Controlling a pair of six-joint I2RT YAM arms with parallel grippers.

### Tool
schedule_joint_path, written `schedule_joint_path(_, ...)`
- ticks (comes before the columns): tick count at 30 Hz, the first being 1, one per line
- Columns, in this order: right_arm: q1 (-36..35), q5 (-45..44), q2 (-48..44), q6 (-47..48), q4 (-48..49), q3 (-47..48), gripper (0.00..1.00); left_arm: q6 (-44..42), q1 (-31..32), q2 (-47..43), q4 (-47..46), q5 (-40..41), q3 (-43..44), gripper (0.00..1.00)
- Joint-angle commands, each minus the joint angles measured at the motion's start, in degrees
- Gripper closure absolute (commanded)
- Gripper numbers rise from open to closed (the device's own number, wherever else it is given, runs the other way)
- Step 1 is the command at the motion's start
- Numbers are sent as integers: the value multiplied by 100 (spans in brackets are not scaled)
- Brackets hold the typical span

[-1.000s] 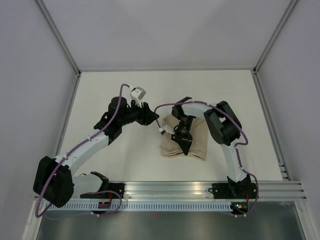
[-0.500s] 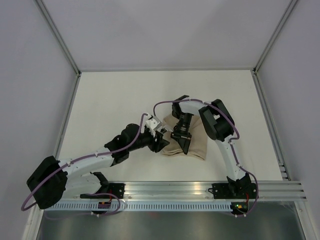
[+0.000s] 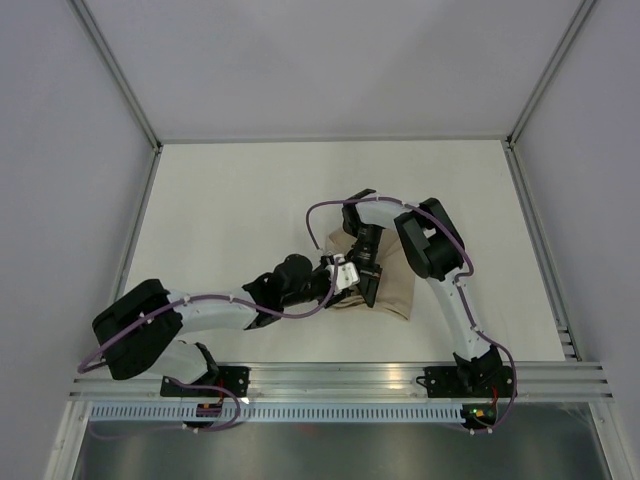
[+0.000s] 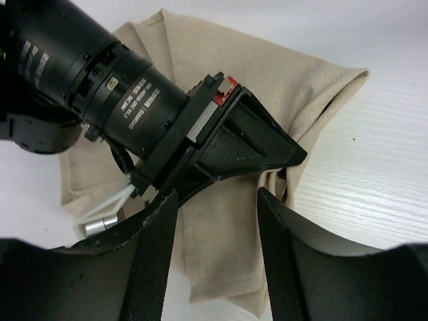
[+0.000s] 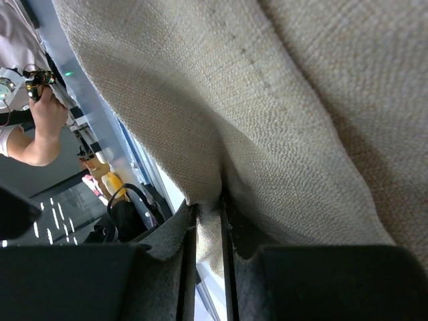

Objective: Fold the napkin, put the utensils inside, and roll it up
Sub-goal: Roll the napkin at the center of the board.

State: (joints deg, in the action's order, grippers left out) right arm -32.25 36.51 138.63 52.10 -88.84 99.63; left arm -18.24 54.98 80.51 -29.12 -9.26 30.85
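Note:
The beige napkin (image 3: 392,290) lies folded on the white table, right of centre. My right gripper (image 3: 368,292) points down at its near left part and is shut on a pinched fold of cloth, seen close up in the right wrist view (image 5: 208,221), where the napkin (image 5: 301,100) fills the upper right of the frame. My left gripper (image 3: 347,274) is open, low at the napkin's left edge, right beside the right gripper. In the left wrist view its jaws (image 4: 217,200) straddle a corner of the napkin (image 4: 267,73) under the right gripper (image 4: 291,159). No utensils show; hidden or out of view.
The white table (image 3: 230,200) is enclosed by pale walls at the left, far and right sides. An aluminium rail (image 3: 340,378) with both arm bases runs along the near edge. The right arm's cable and a white tie (image 4: 107,204) hang by the left fingers.
My left arm has swung from the napkin's far left side down and nearer, ending at the napkin's left edge beside the right gripper. The right gripper has stayed pinching the cloth.

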Motion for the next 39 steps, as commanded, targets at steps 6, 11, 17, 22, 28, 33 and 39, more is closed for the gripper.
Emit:
schedule_joint_path(6, 105, -470, 367, 178, 1730, 179, 99, -1024, 241, 571, -524, -138, 430, 42)
schedule_joint_path(11, 149, -469, 402, 196, 1694, 161, 100, -1252, 575, 615, -244, 108, 351, 43)
schedule_joint_path(17, 166, -496, 428, 143, 1721, 223, 99, -1375, 768, 861, -41, 284, 456, 44)
schedule_joint_path(22, 175, -478, 455, 152, 1677, 284, 99, -1481, 795, 1037, -84, 416, 457, 44)
schedule_joint_path(28, 175, -496, 498, 152, 1650, 337, 100, -1682, 804, 1221, 3, 425, 659, 44)
schedule_joint_path(33, 184, -478, 516, 169, 1606, 372, 99, -1806, 804, 1511, 38, 337, 843, 44)
schedule_joint_path(39, 193, -478, 534, 187, 1606, 381, 100, -1867, 804, 1686, 47, 406, 861, 44)
